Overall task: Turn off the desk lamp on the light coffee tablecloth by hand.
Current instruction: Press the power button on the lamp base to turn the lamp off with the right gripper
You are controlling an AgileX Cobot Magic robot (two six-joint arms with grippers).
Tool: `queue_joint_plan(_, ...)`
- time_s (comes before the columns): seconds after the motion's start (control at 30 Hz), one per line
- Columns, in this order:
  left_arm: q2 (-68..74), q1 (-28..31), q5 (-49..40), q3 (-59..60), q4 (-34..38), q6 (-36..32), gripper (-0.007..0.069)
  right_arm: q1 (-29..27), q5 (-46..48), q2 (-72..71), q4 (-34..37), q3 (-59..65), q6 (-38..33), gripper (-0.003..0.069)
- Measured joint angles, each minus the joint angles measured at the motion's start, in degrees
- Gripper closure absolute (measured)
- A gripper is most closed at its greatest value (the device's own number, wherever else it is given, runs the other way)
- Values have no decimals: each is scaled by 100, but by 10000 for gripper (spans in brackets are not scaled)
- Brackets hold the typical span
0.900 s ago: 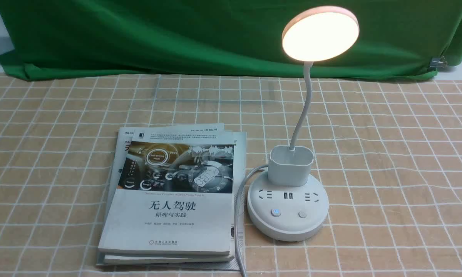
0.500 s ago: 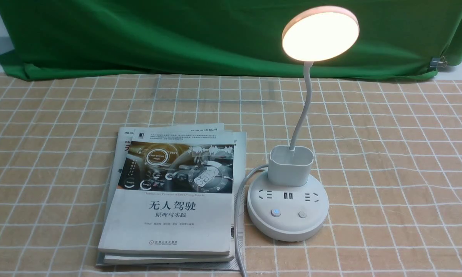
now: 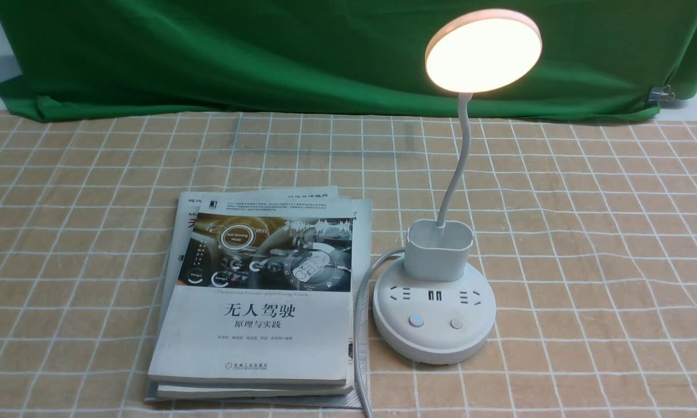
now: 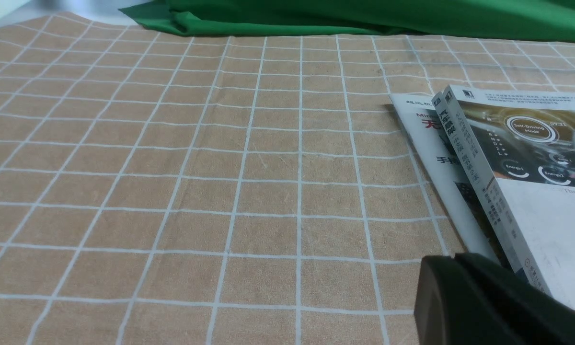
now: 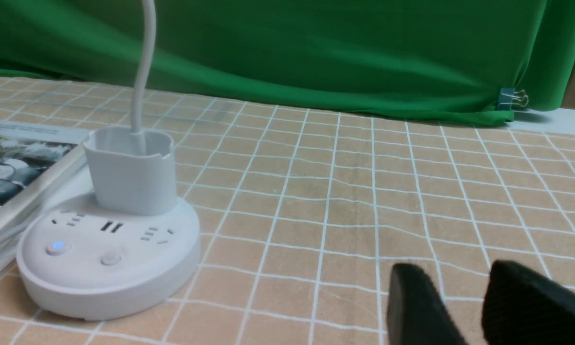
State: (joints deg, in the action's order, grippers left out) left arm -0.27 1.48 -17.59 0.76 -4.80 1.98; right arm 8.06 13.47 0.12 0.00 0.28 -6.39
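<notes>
Nothing has moved, one lit desk lamp [image 3: 435, 302] with two buttons [image 3: 416, 321] on the light coffee tablecloth [image 3: 586, 232] beside a book pile [image 3: 255, 325], right end effector [image 5: 455, 275] slightly apart, empty, left end effector [image 4: 455, 261] pinched together, empty.

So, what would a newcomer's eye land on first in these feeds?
The desk lamp, its round head glowing warm against the green backdrop cloth, right of centre on the light coffee tablecloth. Next, the stack of books lying left of its base, and the blue light on the base's left button.
</notes>
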Motion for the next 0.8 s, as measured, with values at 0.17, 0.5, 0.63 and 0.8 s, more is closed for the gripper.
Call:
queue_joint_plan(0.17, 0, 0, 0, 0, 0, 0, 620, 0, 0, 0, 0, 0, 0, 421)
queue_joint_plan(0.5, 0, 0, 0, 0, 0, 0, 620, 0, -1009, 0, 43, 0, 1388, 421)
queue_joint_plan(0.63, 0, 0, 0, 0, 0, 0, 620, 0, -1809, 0, 54, 0, 2861, 421)
queue_joint_plan(0.8, 0, 0, 0, 0, 0, 0, 620, 0, -2097, 0, 54, 0, 3239, 421)
